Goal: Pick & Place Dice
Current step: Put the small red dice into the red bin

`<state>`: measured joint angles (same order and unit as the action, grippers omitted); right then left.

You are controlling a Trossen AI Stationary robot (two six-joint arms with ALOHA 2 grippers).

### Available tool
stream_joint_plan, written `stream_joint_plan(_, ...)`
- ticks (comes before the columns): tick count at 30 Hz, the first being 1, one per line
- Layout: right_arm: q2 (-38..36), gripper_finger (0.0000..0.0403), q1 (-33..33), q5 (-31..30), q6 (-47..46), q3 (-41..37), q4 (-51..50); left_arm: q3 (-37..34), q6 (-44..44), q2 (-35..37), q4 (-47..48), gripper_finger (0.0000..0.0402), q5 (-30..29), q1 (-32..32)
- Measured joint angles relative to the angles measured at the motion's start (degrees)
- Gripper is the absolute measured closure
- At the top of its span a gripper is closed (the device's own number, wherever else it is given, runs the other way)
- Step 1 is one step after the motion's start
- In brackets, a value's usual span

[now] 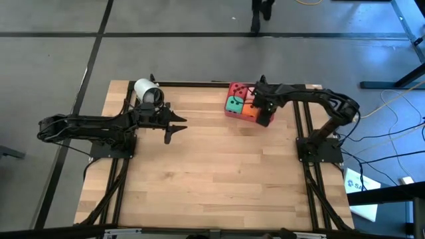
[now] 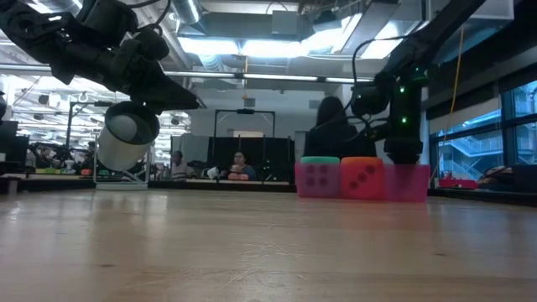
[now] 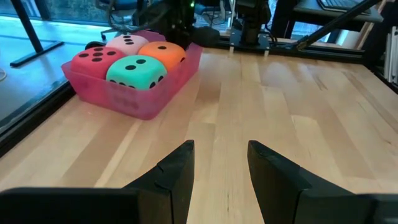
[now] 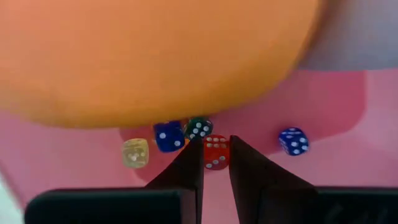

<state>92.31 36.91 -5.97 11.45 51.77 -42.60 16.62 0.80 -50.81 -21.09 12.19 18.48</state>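
Four soft dice sit packed in a translucent pink tray (image 3: 143, 102): red (image 3: 93, 59), pink (image 3: 127, 42), orange (image 3: 163, 53) and green (image 3: 137, 70). My right gripper (image 1: 264, 114) reaches down into the tray's near-right corner beside the orange die (image 4: 155, 56). On the tray floor there lie several tiny plastic dice: yellow (image 4: 135, 152), blue (image 4: 168, 137), dark green (image 4: 199, 127) and another blue (image 4: 293, 141). My left gripper (image 3: 221, 155) is open, above bare table left of the tray. My right gripper has a tiny red die (image 4: 216, 152) pinched between its two fingertips (image 4: 194, 158), which come down from above inside the tray. Whether this die is off the tray floor I cannot tell.
A white cylinder (image 1: 147, 91) lies on its side at the table's far-left corner, just beyond my left arm. Bare wood (image 1: 219, 179) stretches across the middle and near side. People sit in the room beyond the far edge (image 2: 239, 164).
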Motion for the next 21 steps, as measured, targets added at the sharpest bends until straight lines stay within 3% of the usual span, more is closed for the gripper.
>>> stream_joint_plan(14, 3.8, 0.0352, 0.2, 0.4, 1.8, 0.0, 1.3, 0.0, -0.1, 0.0, 0.1, 0.0258, 0.0, 0.0)
stream_joint_plan(21, 3.8, 0.0318, 0.2, -1.1, 2.3, 0.0, 1.4, 0.0, -0.1, 0.0, 0.2, 0.0258, 0.0, 0.0)
